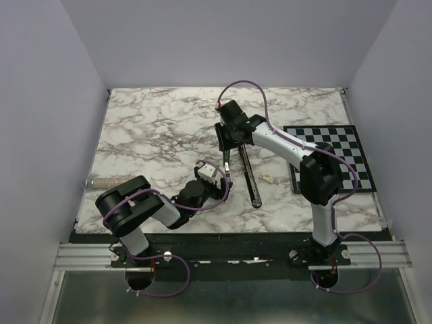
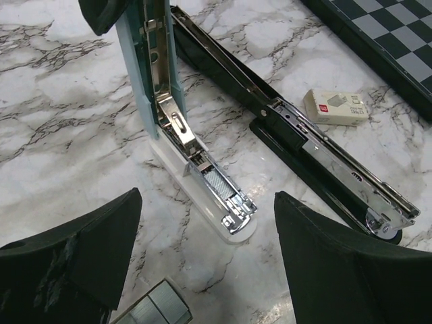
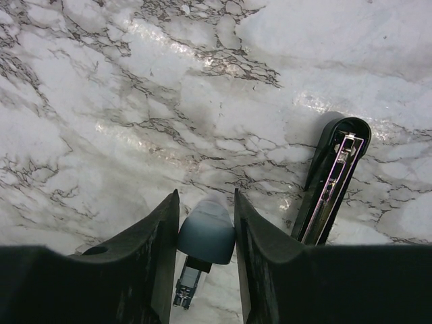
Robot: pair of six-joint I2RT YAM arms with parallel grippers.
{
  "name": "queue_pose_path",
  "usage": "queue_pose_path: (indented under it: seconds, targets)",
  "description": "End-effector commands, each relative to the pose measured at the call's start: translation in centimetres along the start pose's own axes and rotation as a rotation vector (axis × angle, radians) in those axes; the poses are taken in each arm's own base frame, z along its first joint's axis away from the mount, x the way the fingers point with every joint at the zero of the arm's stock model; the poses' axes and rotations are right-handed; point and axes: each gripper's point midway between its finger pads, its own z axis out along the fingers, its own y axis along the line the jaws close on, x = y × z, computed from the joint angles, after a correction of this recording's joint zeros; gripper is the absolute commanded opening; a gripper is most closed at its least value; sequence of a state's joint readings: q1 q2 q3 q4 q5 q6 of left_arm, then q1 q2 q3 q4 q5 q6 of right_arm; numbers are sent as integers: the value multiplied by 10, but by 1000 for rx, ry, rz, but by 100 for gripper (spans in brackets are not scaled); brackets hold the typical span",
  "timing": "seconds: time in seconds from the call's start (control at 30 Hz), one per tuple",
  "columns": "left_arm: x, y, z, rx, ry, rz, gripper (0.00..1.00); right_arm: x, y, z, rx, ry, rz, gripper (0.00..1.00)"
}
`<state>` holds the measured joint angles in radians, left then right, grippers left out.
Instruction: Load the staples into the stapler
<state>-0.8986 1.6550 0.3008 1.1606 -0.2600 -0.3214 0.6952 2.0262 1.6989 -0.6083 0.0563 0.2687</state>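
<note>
Two roles: the right gripper (image 3: 206,209) pinches the blue lid (image 2: 145,61) raised, holding the stapler (image 2: 177,169) open for the spread left gripper (image 2: 207,202).

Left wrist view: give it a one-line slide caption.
Open left gripper faces a pale-blue stapler propped open, beside a black stapler lying open flat.

My left arm (image 1: 138,209) and right arm (image 1: 280,142) look alike: bulky black joints joined by pale grey-white links. A thin purple cable (image 1: 246,84) loops along each and trails below the bases. The left gripper (image 2: 208,202) has broad matte-black wedge fingers (image 2: 74,260). The right gripper (image 3: 206,197) has the same smooth black fingers (image 3: 145,270).
</note>
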Motion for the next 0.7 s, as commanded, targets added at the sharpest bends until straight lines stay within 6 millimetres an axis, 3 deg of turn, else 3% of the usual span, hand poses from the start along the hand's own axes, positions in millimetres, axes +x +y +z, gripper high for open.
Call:
queue_pose_path:
  seconds: [0.0,0.07,0.13,0.2,0.4,0.67]
  targets:
    - [0,-10,5,29,14,41,86,13,4,3,0,39,-23,40]
    - [3,-10,5,28,27,53,86,13,3,2,6,37,-25,38]
    - [4,-9,5,21,33,54,83,13,3,2,13,32,-31,31]
    - [5,-9,4,16,36,46,74,12,3,2,20,28,-39,26]
    - [8,-10,5,10,63,16,62,10,2,-2,44,5,-61,13]
    - [18,-9,3,-53,120,-165,59,8,2,-4,64,-38,-65,10]
